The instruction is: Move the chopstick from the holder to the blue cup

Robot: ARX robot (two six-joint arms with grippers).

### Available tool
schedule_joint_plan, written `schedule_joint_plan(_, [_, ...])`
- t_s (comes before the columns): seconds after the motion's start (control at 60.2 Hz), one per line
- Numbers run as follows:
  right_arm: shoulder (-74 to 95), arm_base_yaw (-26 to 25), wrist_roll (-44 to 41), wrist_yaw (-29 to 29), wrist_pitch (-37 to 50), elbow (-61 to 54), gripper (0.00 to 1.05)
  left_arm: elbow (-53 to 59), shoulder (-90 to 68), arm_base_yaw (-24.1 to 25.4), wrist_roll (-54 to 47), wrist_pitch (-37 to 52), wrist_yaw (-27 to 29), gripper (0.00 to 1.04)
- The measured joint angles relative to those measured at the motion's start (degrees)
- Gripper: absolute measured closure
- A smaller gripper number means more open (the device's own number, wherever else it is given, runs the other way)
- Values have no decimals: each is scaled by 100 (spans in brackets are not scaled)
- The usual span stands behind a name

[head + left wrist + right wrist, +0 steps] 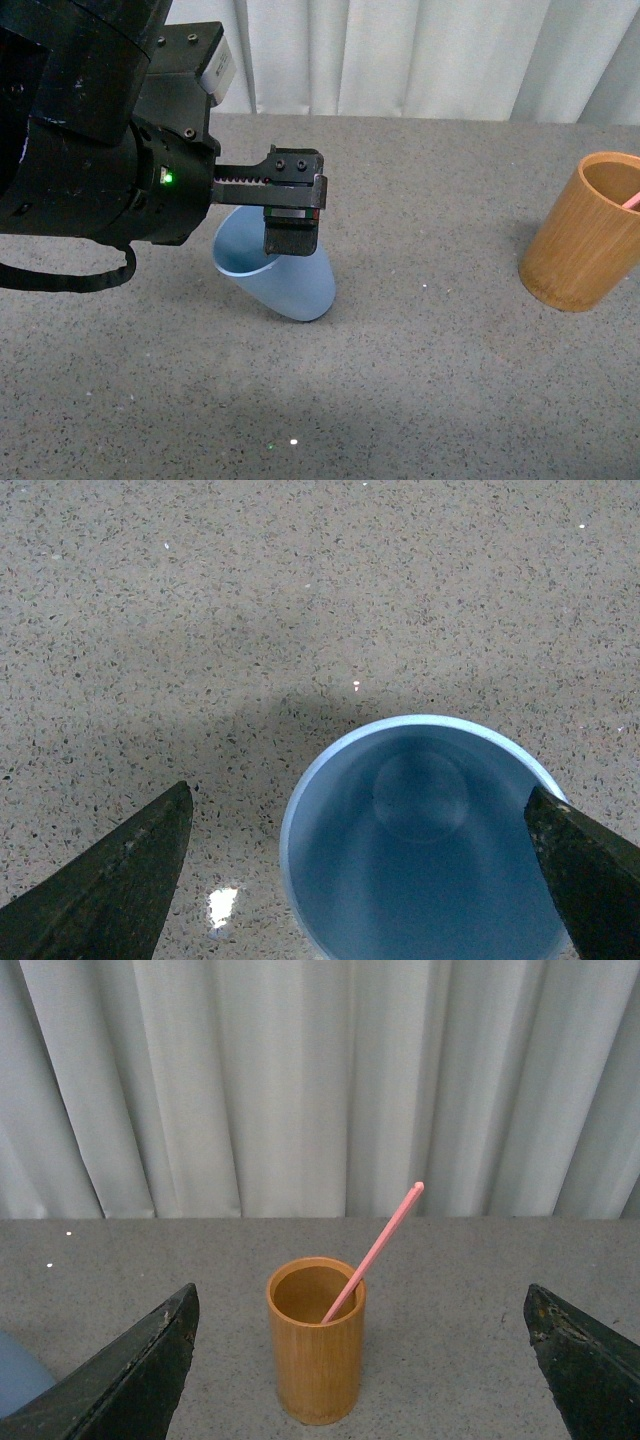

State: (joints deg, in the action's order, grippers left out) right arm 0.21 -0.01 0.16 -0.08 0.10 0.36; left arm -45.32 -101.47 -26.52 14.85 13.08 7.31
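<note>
The blue cup (290,285) stands on the table left of centre, directly under my left gripper (285,225). In the left wrist view I look down into the blue cup (420,860), which has nothing in it. The left gripper (358,792) is open above its rim, with one finger (120,880) well outside it and the other over its edge. The orange-brown holder (585,235) stands at the right edge of the table. In the right wrist view the holder (316,1350) stands upright with one pink chopstick (375,1250) leaning out of it. My right gripper (360,1305) is open, facing it from a distance.
The grey speckled table (430,400) spreads between cup and holder. A pale pleated curtain (300,1080) hangs behind the table's far edge. The left arm's black body (90,130) fills the upper left of the front view. A sliver of the blue cup (20,1372) shows in the right wrist view.
</note>
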Motion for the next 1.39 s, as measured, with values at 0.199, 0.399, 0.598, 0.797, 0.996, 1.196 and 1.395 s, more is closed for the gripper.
schedule_joint_plan(0.199, [0, 0, 0, 0, 0, 0, 10, 0, 2, -13, 2, 0, -4, 7])
schedule_joint_plan(0.399, [2, 0, 0, 0, 0, -2, 10, 0, 4, -17, 2, 0, -35, 7])
schedule_joint_plan(0.598, [2, 0, 0, 0, 0, 0, 10, 0, 15, -24, 2, 0, -39, 7])
schedule_joint_plan(0.797, [0, 0, 0, 0, 0, 0, 10, 0, 81, 31, 151, 2, 37, 7])
schedule_joint_plan(0.996, [0, 0, 0, -2, 0, -2, 10, 50, 221, 275, 588, 164, 24, 7])
schedule_joint_plan(1.196, [2, 0, 0, 7, 0, -4, 10, 1996, 544, 1038, -960, 4924, 693, 40])
schedule_joint_plan(1.395, [0, 0, 0, -2, 0, -4, 10, 3906, 3383, 2638, -1357, 4468, -610, 86])
